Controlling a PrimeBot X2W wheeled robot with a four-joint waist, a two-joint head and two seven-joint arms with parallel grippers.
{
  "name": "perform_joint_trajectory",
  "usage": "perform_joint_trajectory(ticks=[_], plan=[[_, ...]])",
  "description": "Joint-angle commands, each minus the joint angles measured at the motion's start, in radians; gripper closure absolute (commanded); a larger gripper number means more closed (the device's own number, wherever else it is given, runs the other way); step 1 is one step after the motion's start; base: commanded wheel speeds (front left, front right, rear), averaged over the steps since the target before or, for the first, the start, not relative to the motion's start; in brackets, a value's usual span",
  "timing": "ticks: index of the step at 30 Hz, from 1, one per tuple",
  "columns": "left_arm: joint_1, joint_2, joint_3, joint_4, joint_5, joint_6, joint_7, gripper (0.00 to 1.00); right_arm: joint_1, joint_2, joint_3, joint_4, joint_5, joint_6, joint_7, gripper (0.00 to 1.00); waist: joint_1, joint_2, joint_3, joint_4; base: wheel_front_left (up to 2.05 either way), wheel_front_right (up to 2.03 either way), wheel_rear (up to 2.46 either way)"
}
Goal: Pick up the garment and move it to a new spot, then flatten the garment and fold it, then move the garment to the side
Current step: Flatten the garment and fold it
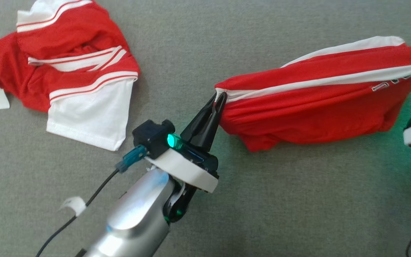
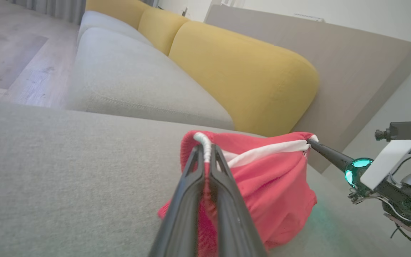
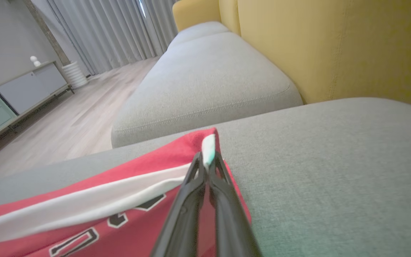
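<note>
A red garment with white stripes hangs stretched between my two grippers above the grey sofa seat. My left gripper is shut on the garment's left end, pinching its white-edged hem. In the left wrist view that gripper clamps the hem, and the garment sags below. My right gripper is shut on the other end of the garment, at a white-trimmed corner; black lettering shows on the cloth. In the left wrist view the right gripper holds the far corner.
A second red and white garment lies crumpled at the seat's far left. Yellow back cushions line the sofa. A wooden floor, curtains and a low cabinet lie beyond the sofa's edge. A cable trails from my left wrist.
</note>
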Motion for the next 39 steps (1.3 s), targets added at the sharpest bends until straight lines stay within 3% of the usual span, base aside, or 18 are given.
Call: perform_joint_trajectory(ticks=[1, 5, 6, 7, 8, 9, 14, 19, 23, 30, 31, 33, 39], plan=[[-0.035, 0.002, 0.018, -0.007, -0.01, 0.002, -0.005, 1.0, -0.026, -0.027, 0.024, -0.001, -0.007, 0.007, -0.012, 1.0, -0.0003, 0.0, 0.018, 0.015, 0.0, 0.0, 0.0], [-0.071, -0.01, -0.021, 0.06, -0.044, 0.002, -0.005, 1.0, -0.074, -0.035, 0.049, 0.122, -0.015, 0.007, -0.027, 1.0, -0.0003, 0.0, 0.026, 0.023, 0.0, 0.0, 0.0], [-0.078, -0.012, -0.031, 0.07, -0.05, 0.002, -0.005, 1.0, -0.079, -0.036, 0.054, 0.145, -0.015, 0.007, -0.031, 0.87, -0.0003, 0.0, 0.026, 0.024, 0.0, 0.0, 0.0], [-0.083, -0.014, -0.038, 0.077, -0.053, 0.002, -0.005, 0.93, -0.082, -0.036, 0.059, 0.164, -0.014, 0.007, -0.035, 0.51, -0.0003, 0.0, 0.025, 0.025, 0.0, 0.0, 0.0], [-0.086, -0.015, -0.042, 0.081, -0.056, 0.002, -0.005, 0.35, -0.084, -0.035, 0.058, 0.179, -0.013, 0.007, -0.043, 0.0, -0.0003, 0.0, 0.023, 0.026, 0.0, 0.0, 0.0], [-0.087, -0.016, -0.04, 0.083, -0.052, 0.002, -0.005, 0.0, -0.084, -0.035, 0.055, 0.188, -0.012, 0.007, -0.053, 0.0, -0.0003, 0.0, 0.02, 0.027, 0.0, 0.0, 0.0], [-0.051, -0.02, 0.028, 0.052, 0.035, 0.002, -0.005, 0.0, -0.053, -0.044, 0.049, 0.173, 0.024, 0.007, -0.071, 0.0, -0.0003, 0.0, -0.004, 0.036, 0.0, 0.0, 0.0], [0.075, -0.023, 0.16, -0.083, 0.224, 0.018, -0.005, 0.0, -0.061, -0.078, 0.008, 0.199, 0.019, 0.007, -0.056, 0.0, -0.0003, 0.0, -0.021, 0.07, 0.0, 0.0, 0.0], [0.171, -0.023, 0.198, -0.213, 0.309, 0.062, -0.005, 0.0, -0.099, -0.108, -0.008, 0.296, -0.009, 0.007, -0.018, 0.0, -0.0003, 0.0, -0.025, 0.11, 0.0, 0.0, 0.0], [0.281, -0.024, 0.18, -0.335, 0.377, 0.113, -0.005, 0.0, -0.16, -0.134, -0.022, 0.515, 0.004, 0.007, 0.083, 0.0, -0.0003, 0.0, -0.048, 0.181, 0.0, 0.0, 0.0], [0.287, -0.024, 0.178, -0.341, 0.377, 0.115, -0.005, 0.0, -0.164, -0.133, -0.024, 0.536, 0.014, 0.007, 0.098, 0.12, -0.0003, 0.0, -0.052, 0.186, 0.0, 0.0, 0.0], [0.295, -0.024, 0.181, -0.35, 0.376, 0.12, -0.005, 0.0, -0.17, -0.129, -0.009, 0.554, 0.035, 0.007, 0.11, 1.0, -0.0003, 0.0, -0.058, 0.19, 0.0, 0.0, 0.0], [0.313, -0.024, 0.211, -0.361, 0.386, 0.127, -0.005, 0.0, -0.185, -0.17, -0.018, 0.565, 0.044, 0.007, 0.019, 1.0, -0.0003, 0.0, -0.084, 0.149, 0.0, 0.0, 0.0]])
